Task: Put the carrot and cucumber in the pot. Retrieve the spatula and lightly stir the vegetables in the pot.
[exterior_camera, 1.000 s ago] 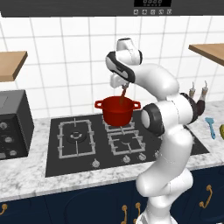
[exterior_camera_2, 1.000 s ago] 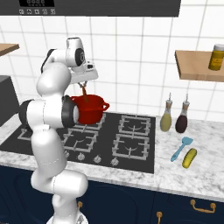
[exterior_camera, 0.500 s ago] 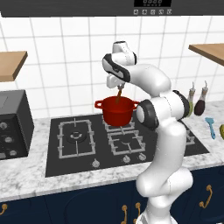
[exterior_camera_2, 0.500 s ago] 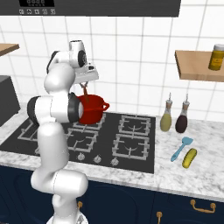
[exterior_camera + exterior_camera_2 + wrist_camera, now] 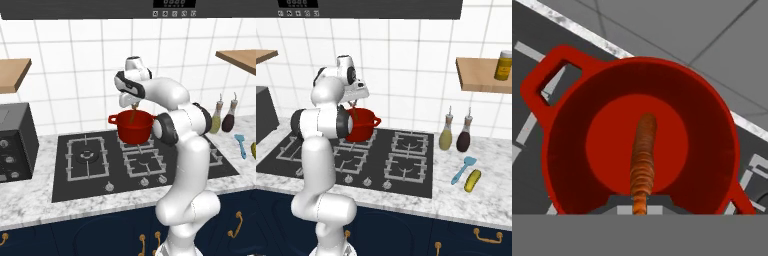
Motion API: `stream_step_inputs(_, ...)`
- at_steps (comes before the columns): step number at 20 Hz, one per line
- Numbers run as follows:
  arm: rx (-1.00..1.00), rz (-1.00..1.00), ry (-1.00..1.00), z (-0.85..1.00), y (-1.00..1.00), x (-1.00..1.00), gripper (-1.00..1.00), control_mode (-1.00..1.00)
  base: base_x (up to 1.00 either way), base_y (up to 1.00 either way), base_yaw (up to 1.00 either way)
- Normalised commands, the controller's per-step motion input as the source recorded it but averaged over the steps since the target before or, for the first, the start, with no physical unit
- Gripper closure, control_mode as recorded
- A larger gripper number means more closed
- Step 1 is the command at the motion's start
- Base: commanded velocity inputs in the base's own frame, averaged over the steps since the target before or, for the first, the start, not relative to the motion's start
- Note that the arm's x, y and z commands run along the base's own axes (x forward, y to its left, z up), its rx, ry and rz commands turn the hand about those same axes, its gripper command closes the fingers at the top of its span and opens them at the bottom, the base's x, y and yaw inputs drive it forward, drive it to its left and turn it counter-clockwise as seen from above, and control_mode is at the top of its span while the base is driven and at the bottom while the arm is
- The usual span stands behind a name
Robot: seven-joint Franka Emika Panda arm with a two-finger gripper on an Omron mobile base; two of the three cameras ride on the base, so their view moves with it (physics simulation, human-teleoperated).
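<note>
The carrot [image 5: 643, 157] hangs pinched in the end effector [image 5: 640, 206], whose jaws are pressed together on its thin end; its thick end points down into the pot [image 5: 572, 165], over the middle of the dark red floor. Nothing else lies inside the pot. The pot stands on a rear burner of the stove [image 5: 85, 172]. In the right base view the spatula [image 5: 463, 169] and the cucumber [image 5: 472, 180] lie side by side on the bench [image 5: 491, 200], well apart from the pot at its 3 o'clock, with two bottles [image 5: 446, 136] behind them.
</note>
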Motion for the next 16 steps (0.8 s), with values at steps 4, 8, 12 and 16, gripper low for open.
stream_step_inputs(4, 0.00, 0.00, 0.00, -0.32, 0.00, 0.26, 1.00, -1.00, 0.00, 0.00, 0.00)
stream_step_inputs(8, 0.00, 0.00, -0.07, -0.42, 0.06, 0.10, 1.00, -1.00, 0.00, 0.00, 0.00)
stream_step_inputs(12, 0.00, 0.00, -0.01, -0.41, 0.04, 0.07, 1.00, -1.00, 0.00, 0.00, 0.00)
stream_step_inputs(16, 0.00, 0.00, -0.03, -0.56, 0.01, 0.00, 1.00, -1.00, 0.00, 0.00, 0.00)
